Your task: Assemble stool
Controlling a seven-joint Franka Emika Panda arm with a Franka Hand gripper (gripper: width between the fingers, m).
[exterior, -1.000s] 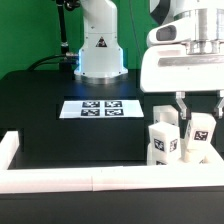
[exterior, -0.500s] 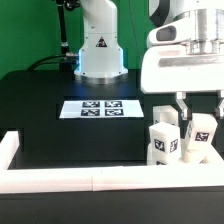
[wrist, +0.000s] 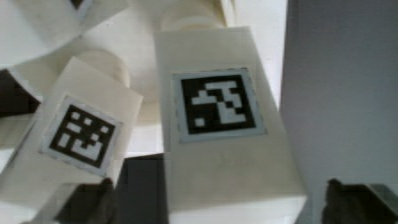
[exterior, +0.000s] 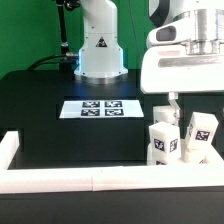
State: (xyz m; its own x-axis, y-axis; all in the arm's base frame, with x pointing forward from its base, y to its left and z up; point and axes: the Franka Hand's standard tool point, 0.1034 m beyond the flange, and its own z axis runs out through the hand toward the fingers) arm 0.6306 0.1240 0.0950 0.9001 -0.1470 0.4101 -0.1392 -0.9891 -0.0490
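Note:
Three white stool legs with black-and-white tags stand close together at the exterior view's right, by the front rail. My gripper [exterior: 197,116] hangs over the rightmost leg [exterior: 204,137], which leans a little. One finger [exterior: 172,104] shows beside it; the other is hidden. In the wrist view the gripper [wrist: 249,208] straddles that leg [wrist: 210,100], with a gap on one side, so it is open. A second leg [exterior: 162,143] stands to its left and also shows in the wrist view [wrist: 80,130]. The third [exterior: 167,115] stands behind. The seat disc shows under the legs.
The marker board [exterior: 100,108] lies flat in the middle of the black table. A long white rail [exterior: 80,179] runs along the front, with a raised end [exterior: 9,148] at the exterior view's left. The robot base [exterior: 100,50] stands at the back.
The fingers have spread apart; the visible finger moved toward the exterior view's left. The rightmost leg has stayed about where it was and leans as before. The hand itself has stayed in place.

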